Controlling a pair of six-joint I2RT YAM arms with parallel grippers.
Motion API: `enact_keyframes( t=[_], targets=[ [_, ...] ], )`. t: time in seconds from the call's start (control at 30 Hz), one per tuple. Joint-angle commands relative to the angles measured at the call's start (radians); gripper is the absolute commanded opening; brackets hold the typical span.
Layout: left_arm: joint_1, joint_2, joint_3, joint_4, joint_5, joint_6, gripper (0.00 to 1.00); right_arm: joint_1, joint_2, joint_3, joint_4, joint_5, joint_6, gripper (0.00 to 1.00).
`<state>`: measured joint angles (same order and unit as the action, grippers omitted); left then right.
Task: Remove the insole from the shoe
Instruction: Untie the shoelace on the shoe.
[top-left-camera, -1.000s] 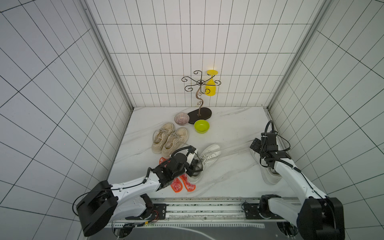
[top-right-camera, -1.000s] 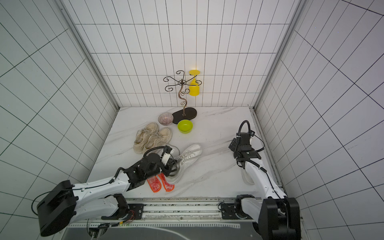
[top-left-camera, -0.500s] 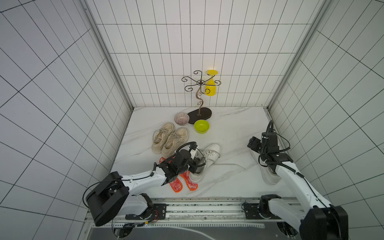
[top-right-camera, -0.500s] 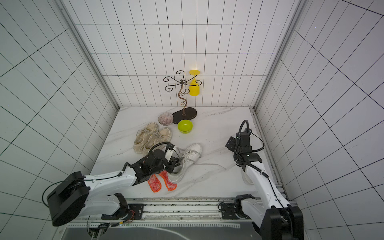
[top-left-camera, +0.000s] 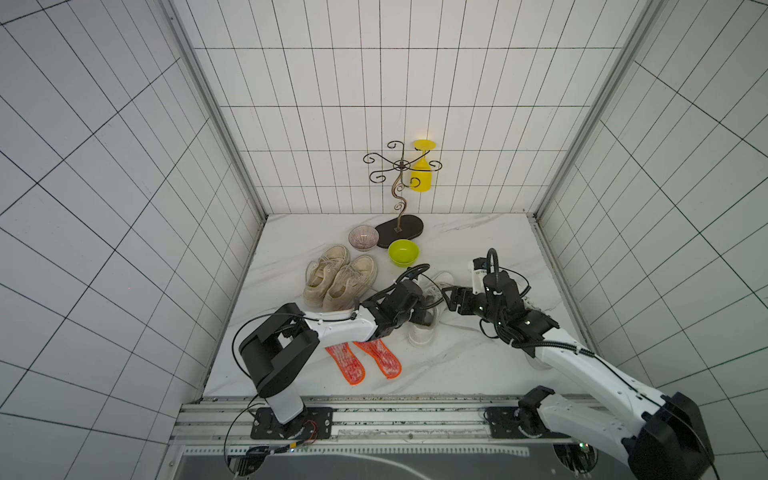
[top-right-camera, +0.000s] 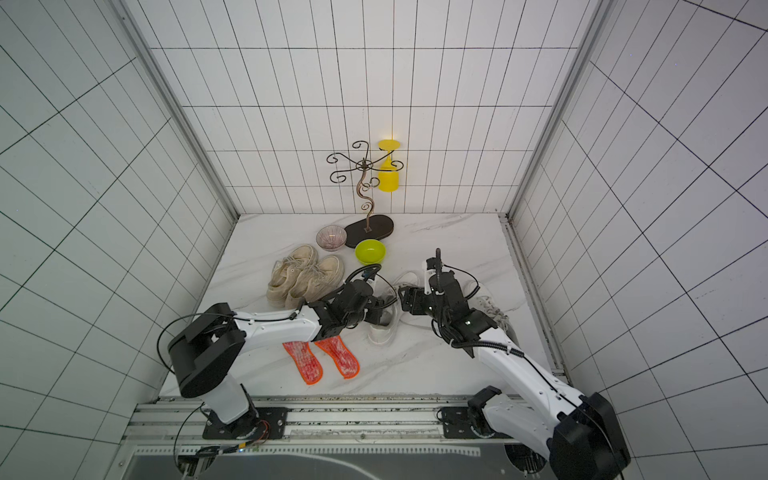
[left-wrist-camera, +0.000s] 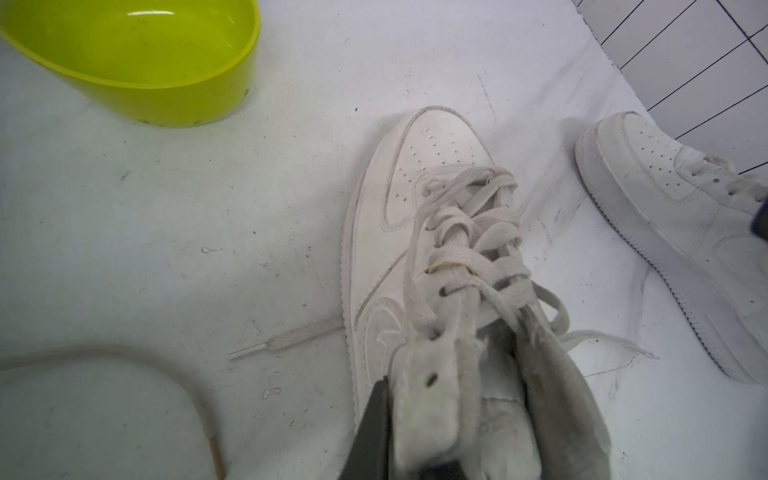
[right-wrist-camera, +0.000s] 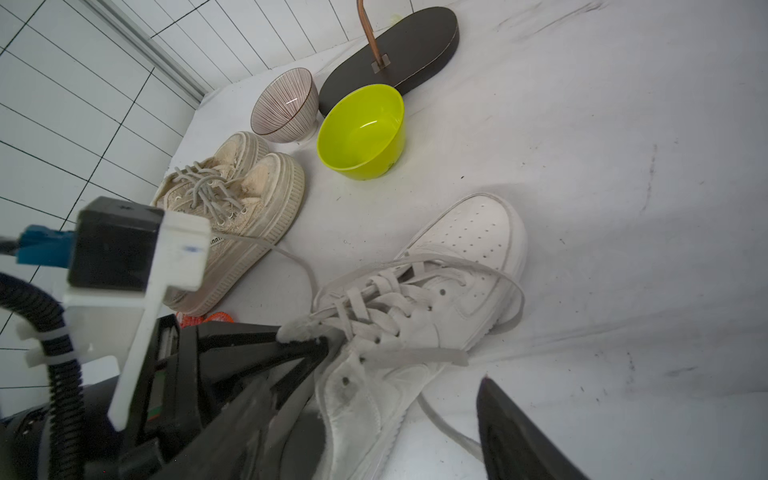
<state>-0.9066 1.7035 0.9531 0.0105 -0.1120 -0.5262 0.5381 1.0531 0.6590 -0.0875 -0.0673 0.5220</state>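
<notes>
Left arm stretched low across the white marble worktop (top-left-camera: 469, 249), left gripper (top-left-camera: 420, 316) at the collar of the white lace-up leather sneaker (top-left-camera: 420, 336). Jaws nearly together on the eyelet flap, can't tell if clamped. Right arm bent opposite, right gripper (top-left-camera: 447, 300) spread apart just beside its laces. Two insoles visible on the worktop.

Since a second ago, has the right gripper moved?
Yes. Judged against the green bowl in a top view, the right gripper has swung toward the robot's left, closer to the bowl and toward the white sneaker.
</notes>
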Motion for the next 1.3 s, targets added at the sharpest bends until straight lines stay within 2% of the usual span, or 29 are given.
enact_keyframes(
  t=[0.0, 0.2, 0.27, 0.4, 0.53, 0.73, 0.8, 0.9, 1.07, 1.17, 1.27],
  targets=[
    [-0.013, -0.006, 0.056, 0.045, -0.004, -0.047, 0.23, 0.011, 0.038, -0.041, 0.032, -0.003, 0.022, 0.77],
    [-0.01, -0.053, 0.012, 0.076, 0.044, -0.044, 0.4, 0.025, 0.063, -0.056, 0.017, 0.031, 0.029, 0.73],
    [0.007, -0.059, -0.001, 0.067, 0.034, -0.031, 0.41, 0.032, 0.068, -0.058, 0.014, 0.037, 0.027, 0.73],
    [0.063, -0.06, -0.026, 0.084, 0.136, 0.028, 0.41, 0.053, 0.093, -0.056, 0.014, 0.038, 0.035, 0.72],
    [0.063, -0.061, -0.019, 0.088, 0.204, 0.115, 0.42, 0.082, 0.13, -0.046, 0.02, 0.052, 0.038, 0.71],
    [0.062, -0.045, -0.016, 0.097, 0.209, 0.133, 0.44, 0.098, 0.183, -0.017, 0.0, 0.107, 0.052, 0.68],
    [0.063, -0.033, -0.006, 0.085, 0.199, 0.132, 0.43, 0.099, 0.201, -0.014, -0.005, 0.123, 0.061, 0.65],
    [0.062, -0.027, -0.002, 0.078, 0.167, 0.118, 0.36, 0.101, 0.221, -0.009, -0.002, 0.137, 0.069, 0.6],
    [0.063, -0.003, 0.021, 0.063, 0.162, 0.117, 0.26, 0.104, 0.249, 0.015, -0.012, 0.187, 0.084, 0.59],
    [0.058, 0.017, 0.041, 0.021, 0.107, 0.091, 0.23, 0.115, 0.272, 0.049, -0.048, 0.252, 0.092, 0.59],
    [0.05, 0.022, 0.052, -0.02, 0.032, 0.068, 0.21, 0.115, 0.291, 0.063, -0.083, 0.318, 0.109, 0.52]
  ],
)
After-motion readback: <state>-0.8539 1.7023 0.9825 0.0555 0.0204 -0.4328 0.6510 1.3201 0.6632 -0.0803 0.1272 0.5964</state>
